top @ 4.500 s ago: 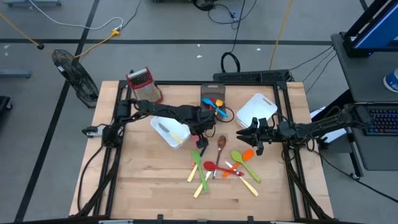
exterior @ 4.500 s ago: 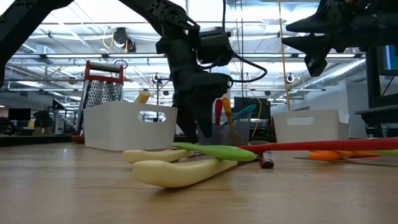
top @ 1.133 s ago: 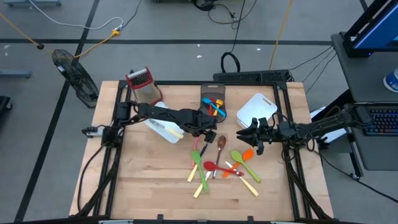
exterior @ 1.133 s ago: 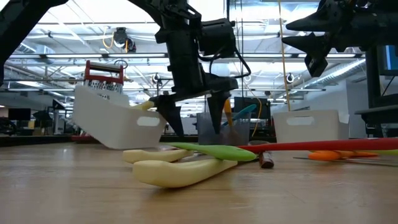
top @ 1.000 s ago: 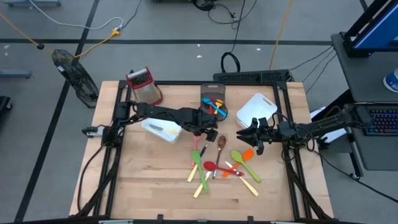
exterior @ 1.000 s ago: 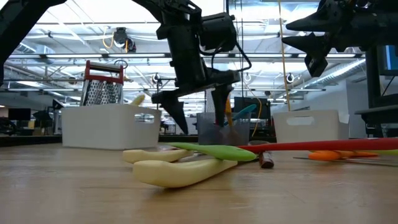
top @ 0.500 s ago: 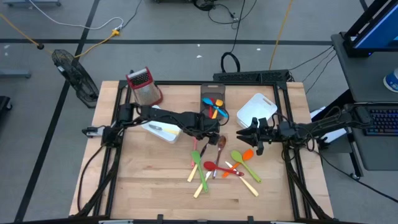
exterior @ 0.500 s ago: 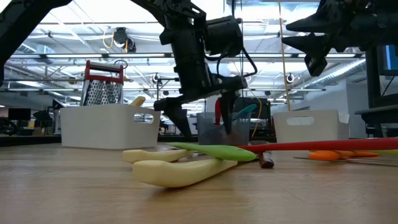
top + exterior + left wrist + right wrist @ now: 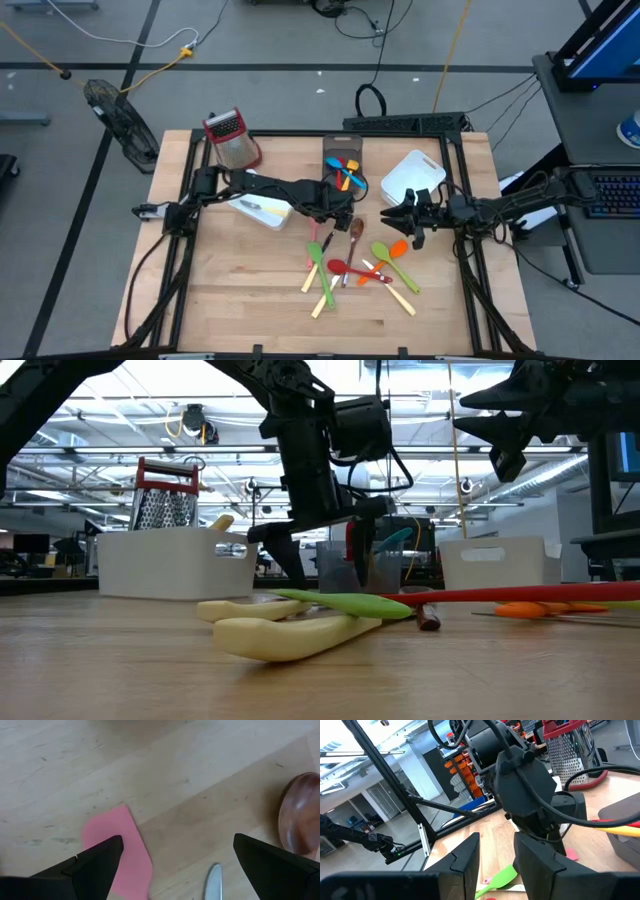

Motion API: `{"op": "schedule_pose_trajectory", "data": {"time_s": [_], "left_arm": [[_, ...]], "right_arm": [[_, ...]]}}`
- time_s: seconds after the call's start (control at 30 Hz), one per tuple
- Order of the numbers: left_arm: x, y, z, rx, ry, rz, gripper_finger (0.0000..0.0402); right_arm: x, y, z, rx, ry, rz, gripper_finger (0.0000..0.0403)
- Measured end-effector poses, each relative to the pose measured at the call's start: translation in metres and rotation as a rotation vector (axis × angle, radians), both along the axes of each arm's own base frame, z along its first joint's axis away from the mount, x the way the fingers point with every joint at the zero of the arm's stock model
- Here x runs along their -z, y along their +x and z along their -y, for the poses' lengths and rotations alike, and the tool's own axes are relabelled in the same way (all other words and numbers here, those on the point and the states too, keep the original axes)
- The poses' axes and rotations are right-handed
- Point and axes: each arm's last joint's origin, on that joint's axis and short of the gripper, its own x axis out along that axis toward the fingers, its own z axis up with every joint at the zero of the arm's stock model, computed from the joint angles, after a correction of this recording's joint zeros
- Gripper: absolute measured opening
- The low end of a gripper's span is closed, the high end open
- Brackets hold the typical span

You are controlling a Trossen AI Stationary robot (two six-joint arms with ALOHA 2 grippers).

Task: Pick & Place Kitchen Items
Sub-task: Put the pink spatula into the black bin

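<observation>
While the left gripper [image 9: 170, 865] hangs spread wide over the pink spatula [image 9: 120, 847] (wooden spoon [image 9: 300, 820] at three o'clock), centre it before you close.

A red-topped metal box grater [image 9: 232, 139] stands upright, well apart from the left pincer, at the table's far corner. A white rectangular plastic bin [image 9: 262, 208] lies just beside that pincer. Another white bin [image 9: 412, 178] sits near the right pincer.

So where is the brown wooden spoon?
In the high view the brown wooden spoon lies near the table's middle, just right of the open left gripper, with the grey bin behind it.
</observation>
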Motion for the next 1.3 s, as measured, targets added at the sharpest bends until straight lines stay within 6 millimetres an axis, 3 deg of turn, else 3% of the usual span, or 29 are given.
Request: {"op": "schedule_pose_trajectory", "data": {"time_s": [0.27, 0.67, 0.83, 1.3], "left_arm": [[-0.007, 0.013, 0.012, 0.021, -0.071, 0.154, 0.0392], [-0.046, 0.011, 0.010, 0.009, 0.024, 0.054, 0.0392], [-0.037, -0.003, 0.011, 0.000, -0.040, -0.087, 0.0392], [-0.012, -0.013, 0.012, -0.032, -0.096, -0.132, 0.0392]], "right_arm": [[0.000, 0.000, 0.000, 0.000, -0.003, -0.003, 0.0114], [0.001, 0.000, 0.000, 0.000, -0.003, -0.004, 0.0114], [0.001, 0.000, 0.000, 0.000, -0.003, -0.005, 0.0114], [0.001, 0.000, 0.000, -0.003, -0.001, -0.005, 0.0114]]}}
